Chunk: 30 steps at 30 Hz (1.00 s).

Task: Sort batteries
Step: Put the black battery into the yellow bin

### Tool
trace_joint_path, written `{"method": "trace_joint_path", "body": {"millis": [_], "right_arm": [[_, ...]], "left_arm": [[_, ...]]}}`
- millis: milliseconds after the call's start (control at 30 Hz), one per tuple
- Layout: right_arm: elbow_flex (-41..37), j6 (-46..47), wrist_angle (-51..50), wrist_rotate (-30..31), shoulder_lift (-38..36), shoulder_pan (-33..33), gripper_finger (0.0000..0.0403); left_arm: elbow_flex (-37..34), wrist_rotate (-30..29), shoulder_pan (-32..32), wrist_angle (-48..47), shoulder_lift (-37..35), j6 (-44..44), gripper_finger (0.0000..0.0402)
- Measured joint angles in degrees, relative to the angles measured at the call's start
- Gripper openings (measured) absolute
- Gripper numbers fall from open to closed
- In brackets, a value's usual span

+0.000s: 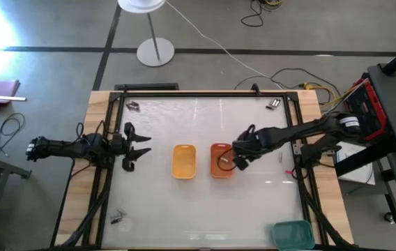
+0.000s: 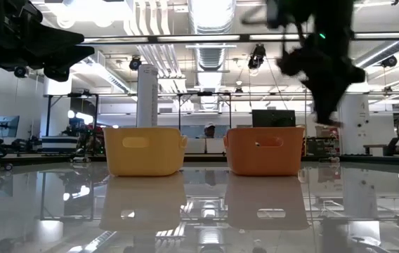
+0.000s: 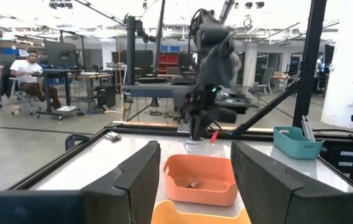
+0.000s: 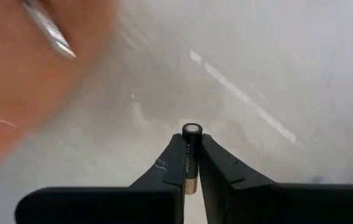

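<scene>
My right gripper (image 4: 189,142) is shut on a dark battery with a copper end (image 4: 189,132), in the air by the right rim of the orange tray (image 1: 219,169). In that tray lies one battery (image 3: 193,184). The yellow tray (image 1: 184,161) stands to its left. Left of both trays, my left gripper (image 1: 139,147) hovers open with nothing between its fingers. Loose batteries lie at the far left (image 1: 133,106), the far right (image 1: 275,103) and the near left (image 1: 118,219) of the table. My right gripper pinches the battery's long sides (image 4: 189,163) between its two fingers. The battery lies along the fingers, and its silvery end cap (image 4: 191,130) sticks out past the fingertips. It is lifted clear of the table, pointing down.
A teal tray (image 1: 294,233) stands at the near right corner. A black frame (image 1: 205,93) runs around the glossy tabletop. The middle of the table around the two trays is bare. A seated person (image 3: 30,71) shows in the room beyond.
</scene>
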Motion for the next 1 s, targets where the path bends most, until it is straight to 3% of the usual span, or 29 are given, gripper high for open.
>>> {"method": "trace_joint_path", "body": {"millis": [333,633,833,1000], "right_arm": [[28.43,-19.49,0.43,3.61,18.59,1.66,0.0018],[51.43,-34.43,0.25,3.22,35.16,0.43,0.0018],[60.45,-39.01,0.35,0.25,44.70,0.08,0.0018],[62.82,-40.57,1.33,0.01,49.70,0.08,0.0018]], "left_arm": [[0.00,0.02,-0.01,-0.01,0.00,0.00,0.0181],[-0.02,0.02,0.01,-0.01,0.00,0.00,0.0181],[0.00,0.02,0.01,0.01,0.00,0.00,0.0181],[-0.02,0.02,0.01,-0.01,0.00,0.01,0.0181]]}}
